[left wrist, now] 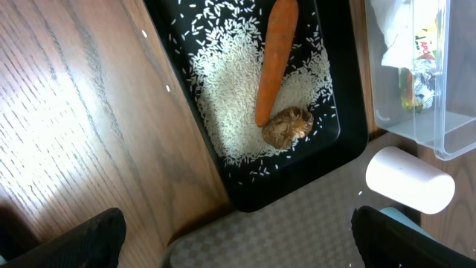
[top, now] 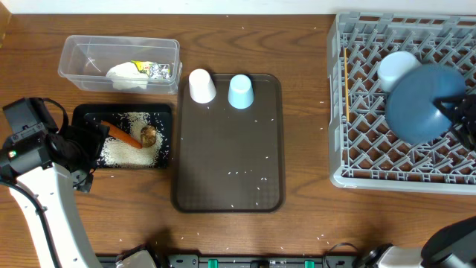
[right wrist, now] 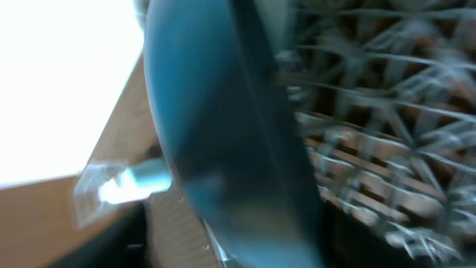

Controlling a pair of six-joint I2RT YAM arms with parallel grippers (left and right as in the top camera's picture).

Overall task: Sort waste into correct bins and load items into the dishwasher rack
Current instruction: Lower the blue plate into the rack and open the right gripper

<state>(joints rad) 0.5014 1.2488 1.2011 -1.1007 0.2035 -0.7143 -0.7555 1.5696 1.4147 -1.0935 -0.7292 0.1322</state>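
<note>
1. Your waste sorting looks done. The tissue (top: pixel 126 74) and foil wrapper (top: pixel 155 70) lie in the clear tub (top: pixel 74 52) at 10 o'clock. The carrot (left wrist: pixel 275 59), rice (left wrist: pixel 223 97) and brown lump (left wrist: pixel 286 126) lie in the black tray (left wrist: pixel 242 193) at 9 o'clock.
2. In the rack (top: pixel 349 175) at 3 o'clock, the dark blue plate (top: pixel 420 104) stands tilted, with the white bowl (top: pixel 398 65) at its 11 o'clock.
3. Still to load: the white cup (top: pixel 201 85) and light blue cup (top: pixel 240 91), both upside down at the serving tray's (top: pixel 223 164) 12 o'clock edge.
4. Your left end effector (left wrist: pixel 238 242) is spread wide and empty beside the black tray. Your right end effector (top: pixel 457 112) is at the plate's 3 o'clock rim; it is opening to let go.
5. Stray rice grains dot the serving tray and the wooden desk (top: pixel 297 45).
</note>
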